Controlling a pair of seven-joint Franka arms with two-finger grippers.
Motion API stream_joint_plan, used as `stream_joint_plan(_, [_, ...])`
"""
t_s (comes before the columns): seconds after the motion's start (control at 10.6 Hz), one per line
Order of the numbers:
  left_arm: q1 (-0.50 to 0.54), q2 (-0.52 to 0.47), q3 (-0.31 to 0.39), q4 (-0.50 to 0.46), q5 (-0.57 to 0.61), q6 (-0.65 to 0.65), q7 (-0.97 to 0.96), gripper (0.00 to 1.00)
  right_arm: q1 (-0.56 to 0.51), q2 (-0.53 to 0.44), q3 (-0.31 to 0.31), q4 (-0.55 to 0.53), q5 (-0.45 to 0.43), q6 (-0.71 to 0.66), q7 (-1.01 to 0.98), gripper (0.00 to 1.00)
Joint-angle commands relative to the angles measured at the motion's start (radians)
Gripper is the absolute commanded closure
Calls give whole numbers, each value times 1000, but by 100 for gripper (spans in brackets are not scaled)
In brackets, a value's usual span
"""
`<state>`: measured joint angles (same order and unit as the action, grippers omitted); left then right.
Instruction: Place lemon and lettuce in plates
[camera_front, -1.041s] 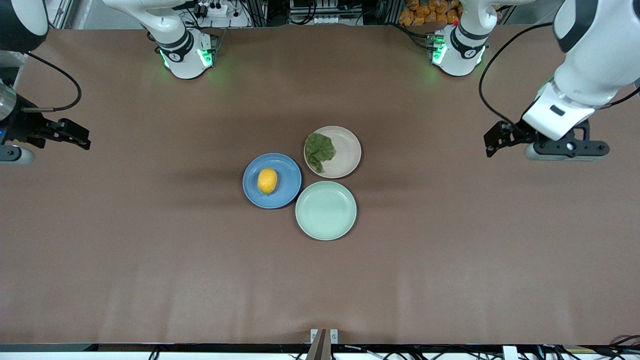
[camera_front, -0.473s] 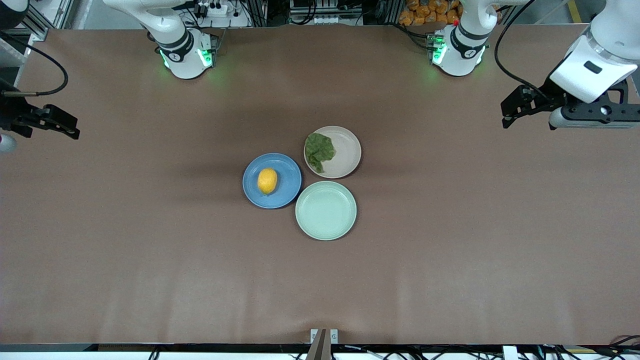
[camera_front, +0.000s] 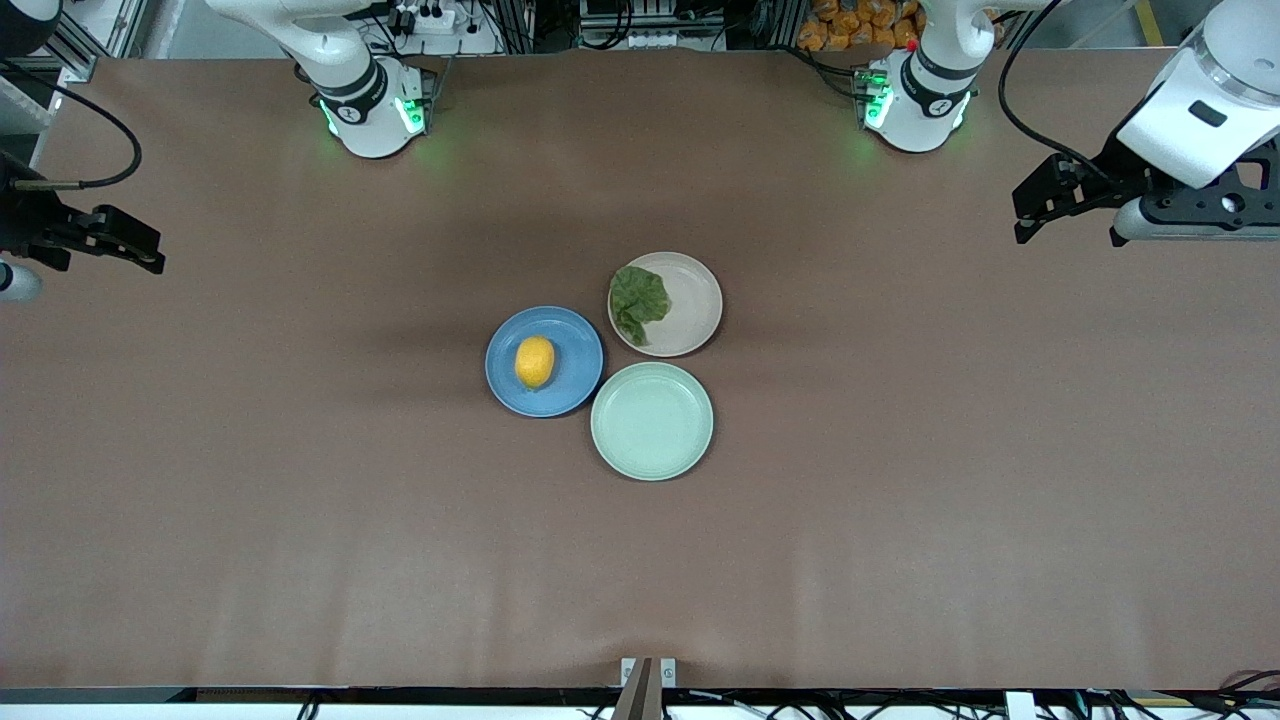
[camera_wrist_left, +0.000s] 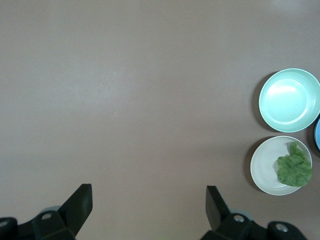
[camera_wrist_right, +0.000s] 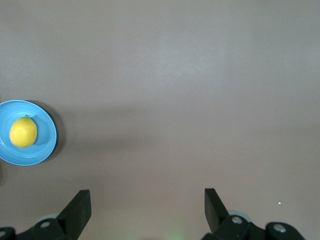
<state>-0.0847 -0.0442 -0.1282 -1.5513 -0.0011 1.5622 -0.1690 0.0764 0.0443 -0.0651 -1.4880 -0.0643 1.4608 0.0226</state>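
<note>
lemon (camera_front: 535, 361), small oval yellow, on round blue plate (camera_front: 573, 384); dark green wrinkly lettuce (camera_front: 638, 301) on beige-pink plate (camera_front: 695, 300). both spread grippers, left (camera_front: 1034, 206) and right (camera_front: 128, 240), have drifted farther toward table ends, empty.

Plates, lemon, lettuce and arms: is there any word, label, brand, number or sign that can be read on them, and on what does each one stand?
None can be read.
The blue plate, the beige plate and the mint-green plate: plain, no print.
The lemon and the lettuce: no sticker or label.
The left gripper and the right gripper, both open over bare table: no legible marking.
The arm bases: small dark marks, too small to read.
</note>
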Motion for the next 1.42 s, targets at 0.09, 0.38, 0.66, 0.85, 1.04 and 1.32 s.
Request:
stream_joint_plan(0.09, [8,10,1,28,-13,-27,23,0,-6,-7,5,11,21,-14,-3,0])
stream_joint_plan(0.38, [6,10,-2,28,-13,-27,23,0,-9,-9,-1,17,40,-17,-4,0])
stream_joint_plan(0.66, [5,9,-2,28,-16,-27,22,0,-9,-14,-2,17,40,-17,-9,0])
stream_joint_plan(0.85, [5,10,-5,28,-17,-27,22,0,-9,-14,-2,17,40,-17,-9,0])
stream_joint_plan(1.04, [3,10,-5,28,-17,-27,22,0,-10,-14,-2,17,40,-17,-9,0])
stream_joint_plan(1.32, [2,10,-5,28,-17,-27,22,0,-10,-14,-2,17,40,-17,-15,0])
